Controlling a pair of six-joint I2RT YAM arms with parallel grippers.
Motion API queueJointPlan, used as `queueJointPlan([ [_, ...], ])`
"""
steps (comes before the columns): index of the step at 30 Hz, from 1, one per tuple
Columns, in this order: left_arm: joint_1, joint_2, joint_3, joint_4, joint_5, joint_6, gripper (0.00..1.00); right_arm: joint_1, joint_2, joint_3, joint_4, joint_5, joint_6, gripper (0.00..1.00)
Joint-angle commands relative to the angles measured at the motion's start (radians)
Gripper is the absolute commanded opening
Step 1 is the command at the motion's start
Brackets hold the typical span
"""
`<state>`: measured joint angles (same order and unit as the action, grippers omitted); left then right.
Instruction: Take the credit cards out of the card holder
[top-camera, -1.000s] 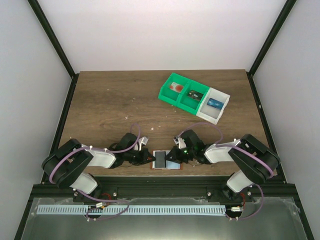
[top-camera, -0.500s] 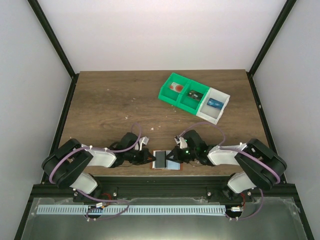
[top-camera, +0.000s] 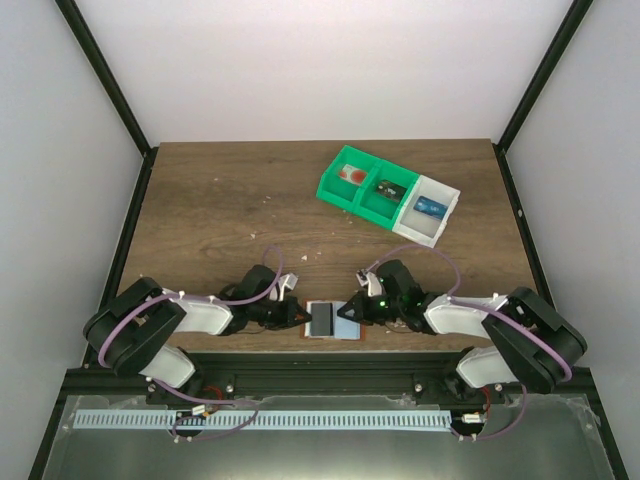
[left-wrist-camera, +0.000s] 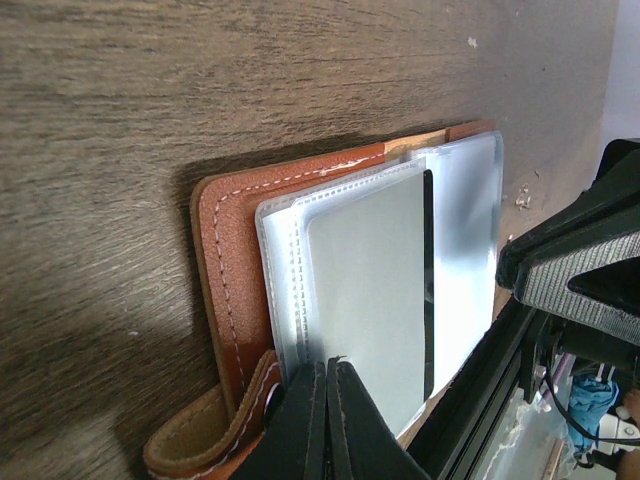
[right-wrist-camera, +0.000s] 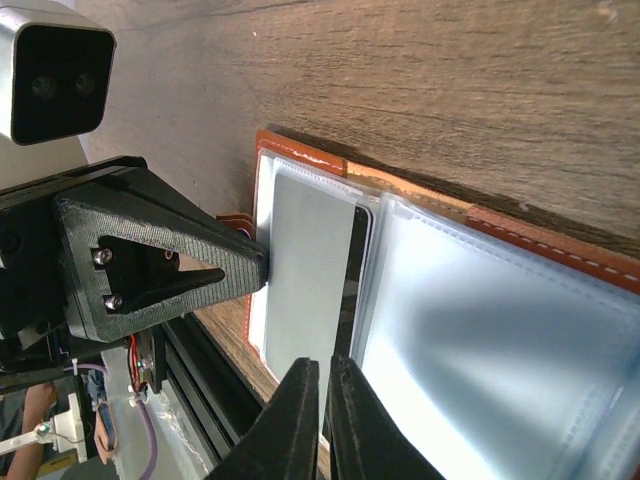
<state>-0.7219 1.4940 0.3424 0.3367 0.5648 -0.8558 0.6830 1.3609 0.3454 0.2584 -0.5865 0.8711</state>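
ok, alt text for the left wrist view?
The left gripper, jaws shut, meets one edge of a clear plastic sleeve in the open brown card holder, which lies flat on the wooden table.

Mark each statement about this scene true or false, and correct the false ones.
1. The card holder lies open on the table. True.
2. The left gripper is wide open. False: its jaws are shut.
3. The trays sit at the table's far right. True.
4. The card holder lies in a tray. False: it lies at the near edge, between both grippers.
5. The right gripper is at the card holder. True.
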Motion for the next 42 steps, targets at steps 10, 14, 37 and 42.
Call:
queueJointPlan([
  [10,-0.005,0.021,-0.034,-0.033,-0.039,0.000,0.00,0.035,0.102,0.069,0.026,-0.014,-0.010,0.16],
  [14,-0.006,0.020,-0.031,-0.033,-0.035,0.002,0.00,0.047,0.166,0.106,0.004,-0.010,-0.016,0.16],
  [37,-0.006,0.013,-0.054,-0.038,-0.065,0.008,0.00,0.063,0.142,0.025,0.104,-0.013,0.045,0.00],
  [42,-0.007,0.021,-0.057,-0.045,-0.078,0.009,0.00,0.047,0.117,0.007,0.081,-0.002,0.035,0.00],
])
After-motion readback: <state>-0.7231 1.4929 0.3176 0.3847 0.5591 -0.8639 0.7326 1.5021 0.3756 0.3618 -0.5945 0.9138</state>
